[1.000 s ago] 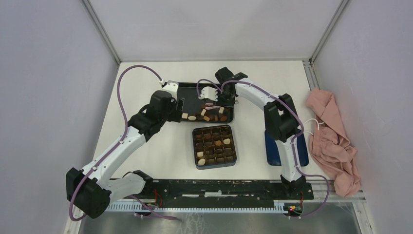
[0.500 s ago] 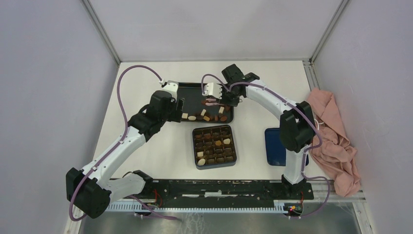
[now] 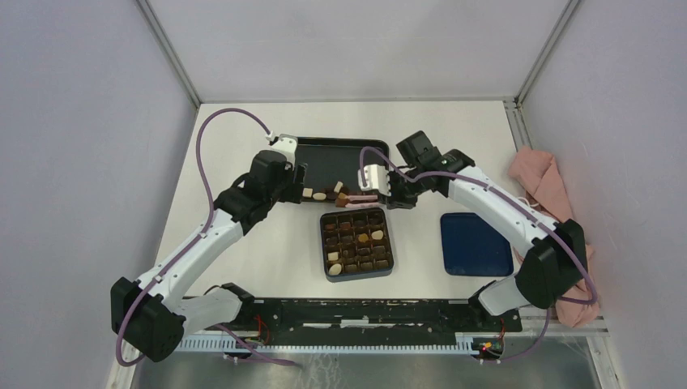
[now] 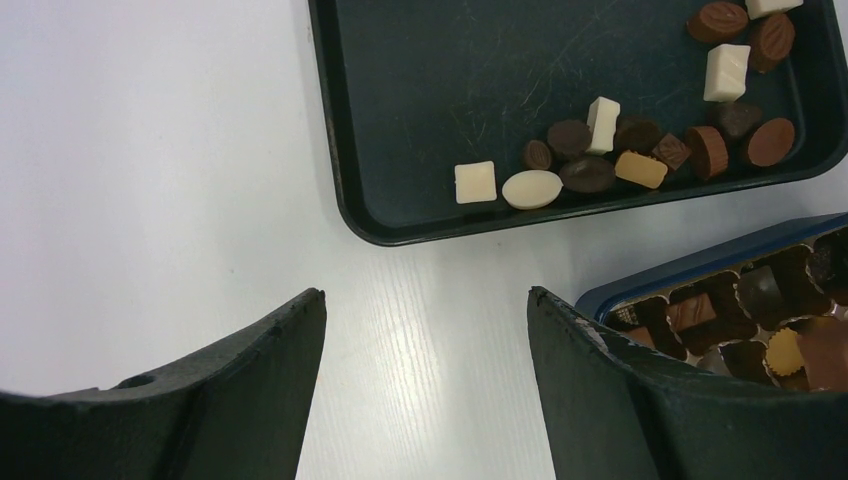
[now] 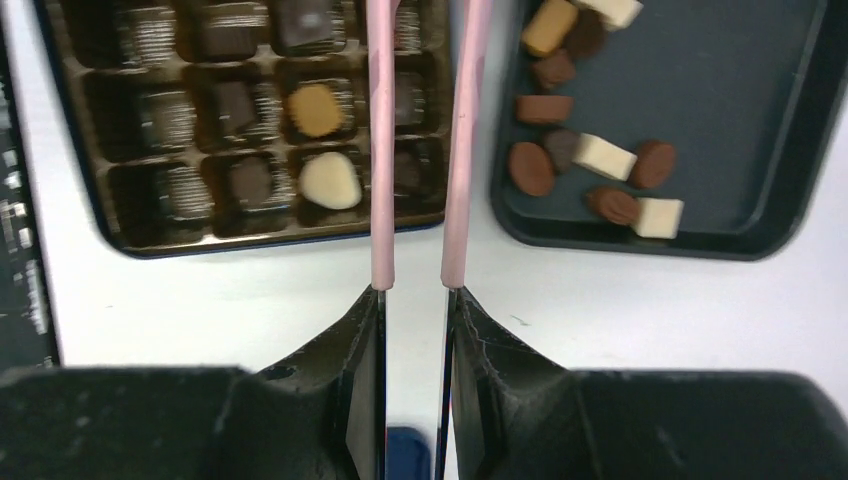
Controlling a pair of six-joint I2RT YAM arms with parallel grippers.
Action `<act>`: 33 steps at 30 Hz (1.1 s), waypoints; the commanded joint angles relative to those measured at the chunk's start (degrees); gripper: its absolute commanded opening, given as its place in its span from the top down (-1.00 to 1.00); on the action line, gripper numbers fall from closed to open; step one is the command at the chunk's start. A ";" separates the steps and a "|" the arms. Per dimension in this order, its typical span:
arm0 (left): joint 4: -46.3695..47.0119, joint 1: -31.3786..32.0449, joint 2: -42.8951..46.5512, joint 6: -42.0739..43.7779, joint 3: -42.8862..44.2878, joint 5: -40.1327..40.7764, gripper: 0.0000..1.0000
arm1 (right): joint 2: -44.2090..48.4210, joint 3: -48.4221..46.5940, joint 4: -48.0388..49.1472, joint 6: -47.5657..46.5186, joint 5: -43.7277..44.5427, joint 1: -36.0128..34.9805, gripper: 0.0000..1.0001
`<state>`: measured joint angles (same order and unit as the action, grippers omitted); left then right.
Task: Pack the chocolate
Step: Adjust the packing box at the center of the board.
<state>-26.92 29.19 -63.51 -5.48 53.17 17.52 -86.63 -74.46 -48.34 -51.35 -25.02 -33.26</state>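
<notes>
The right gripper (image 5: 413, 300) was clamped narrow on the pink tweezers (image 5: 380, 150). Their prongs ran forward over the near edge of the compartment box (image 5: 260, 238), with the tips outside the wrist view. Loose chocolate pieces (image 5: 600, 155) lay in the dark tray (image 5: 720, 100) just beside the prongs, and more sat in the box below. The left gripper (image 4: 425, 300) stood wide and empty, with the tray ahead of it.

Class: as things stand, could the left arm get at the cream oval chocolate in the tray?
Probably yes. The left gripper hangs open just short of the tray; only its low rim lies between it and the cream oval chocolate.
</notes>
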 commanded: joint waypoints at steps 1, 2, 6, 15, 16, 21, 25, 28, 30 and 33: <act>1.25 -0.48 -0.63 2.40 0.36 0.19 -0.59 | 7.14 7.18 -1.00 -2.25 -3.47 -4.14 0.90; 1.26 -0.50 -0.72 2.40 0.36 0.27 -0.59 | 8.38 8.93 -0.68 -2.18 -2.73 -5.52 0.90; 1.34 -0.49 -0.80 2.44 0.31 0.32 -0.59 | 12.45 15.46 0.76 -1.06 0.39 -9.94 0.89; 1.34 -0.56 -1.03 2.42 0.27 0.25 -0.59 | 12.68 18.96 0.50 -1.12 4.41 -13.46 0.88; 1.34 -0.54 -0.99 2.40 0.27 0.20 -0.59 | 12.54 19.06 0.37 -1.12 4.76 -13.88 0.88; 1.34 -0.47 -1.09 2.40 0.27 0.06 -0.60 | 11.54 19.01 0.19 -1.10 5.26 -14.99 0.81; 1.38 -0.52 -1.12 2.40 0.27 0.02 -0.59 | 10.70 18.39 0.09 -1.10 6.00 -15.99 0.79; 1.34 -0.50 -1.01 2.36 0.27 -0.31 -0.59 | 10.41 18.01 0.00 -1.12 6.36 -16.20 0.79; 1.34 -0.49 -1.01 2.17 0.31 -1.21 -0.60 | 10.74 17.10 -0.49 -0.97 5.83 -16.15 0.79; 1.06 -0.46 -1.40 -0.54 1.24 -6.03 -0.60 | 11.72 15.07 -1.28 -0.85 3.49 -14.59 0.79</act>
<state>-26.92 28.95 -64.58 -5.48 53.17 16.78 -76.14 -55.51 -49.08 -52.31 -19.22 -49.08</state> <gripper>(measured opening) 0.797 0.308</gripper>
